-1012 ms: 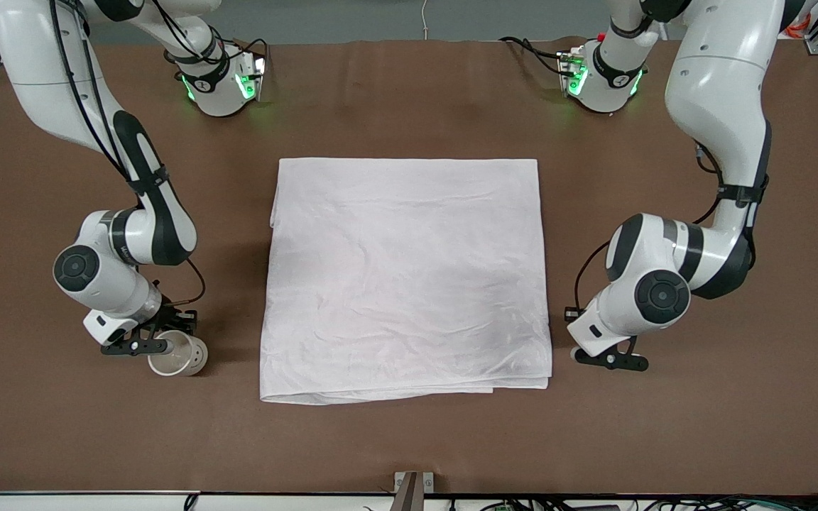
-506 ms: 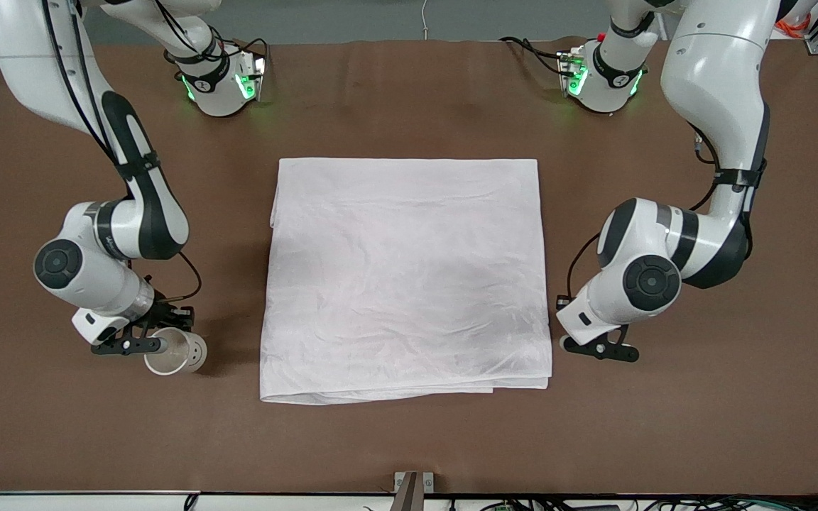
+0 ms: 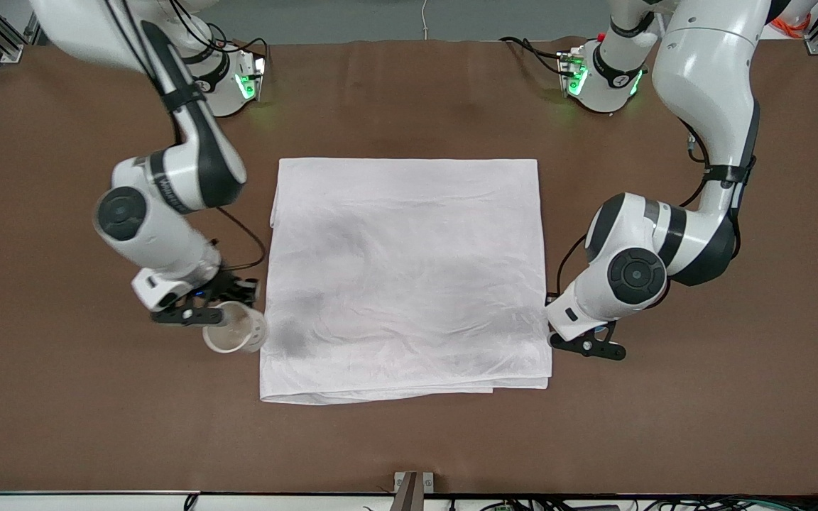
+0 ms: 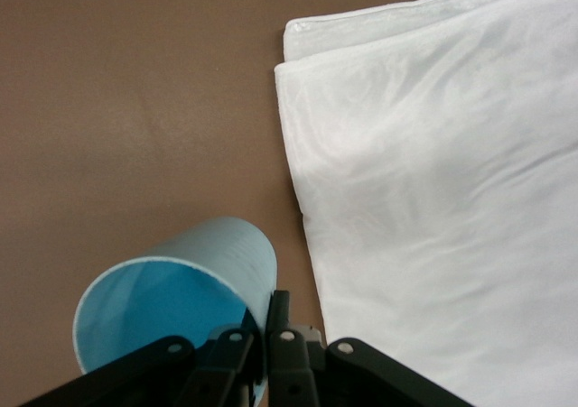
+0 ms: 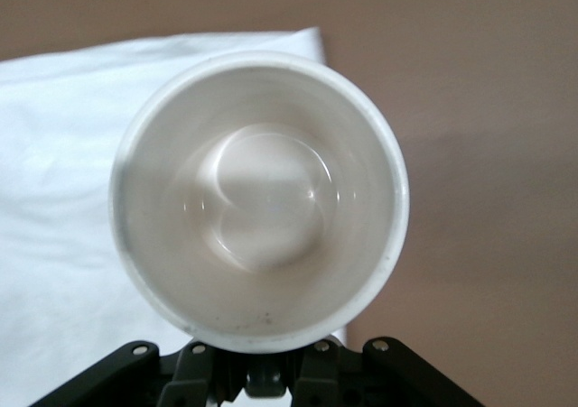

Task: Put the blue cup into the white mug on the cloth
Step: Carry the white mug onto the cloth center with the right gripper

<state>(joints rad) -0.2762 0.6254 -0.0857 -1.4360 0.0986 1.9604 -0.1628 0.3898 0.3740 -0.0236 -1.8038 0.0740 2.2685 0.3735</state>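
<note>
Front view: your right gripper, jaws pinching the mug, hangs over the cloth edge; left gripper pinches the cup rim beside the opposite edge. Thin rim pinches could slip; wrinkles could tip the mug.

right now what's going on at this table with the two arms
Both arms are carrying a piece. The right claw is shut on the white mug, held in the air at the edge of the cloth on the right arm's end. The left claw is shut on the blue cup, up beside the cloth's other edge. Nothing sits on the cloth yet.
</note>
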